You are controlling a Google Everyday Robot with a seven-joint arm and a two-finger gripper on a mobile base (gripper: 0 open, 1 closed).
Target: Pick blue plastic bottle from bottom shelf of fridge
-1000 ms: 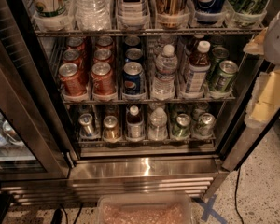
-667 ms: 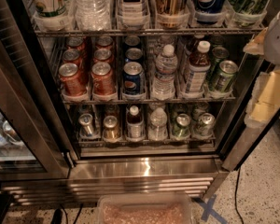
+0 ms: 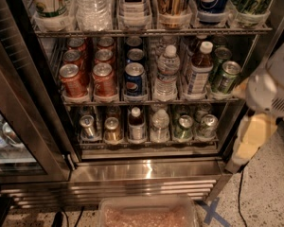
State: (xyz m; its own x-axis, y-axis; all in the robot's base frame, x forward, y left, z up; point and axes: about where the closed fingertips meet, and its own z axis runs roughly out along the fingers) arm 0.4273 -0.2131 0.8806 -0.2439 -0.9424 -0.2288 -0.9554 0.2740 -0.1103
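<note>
The blue plastic bottle (image 3: 136, 125), with a white cap, dark contents and a pale label, stands upright in the third lane of the bottom shelf (image 3: 146, 144) of the open fridge (image 3: 146, 169). Small cans stand to its left (image 3: 111, 129) and a clear water bottle (image 3: 160, 125) to its right. My gripper (image 3: 250, 138) hangs at the right edge of the view, outside the fridge, level with the bottom shelf and well right of the bottle. Nothing shows in it.
The middle rack holds red cans (image 3: 73, 79), a blue can (image 3: 134, 78), a water bottle (image 3: 166, 72) and a larger dark bottle (image 3: 199, 70). The glass door (image 3: 19, 126) stands open at left. A steel sill and a pink-filled bin (image 3: 149, 214) lie below.
My arm at the right edge has come lower, down beside the bottom shelf. The bottles and cans have not moved.
</note>
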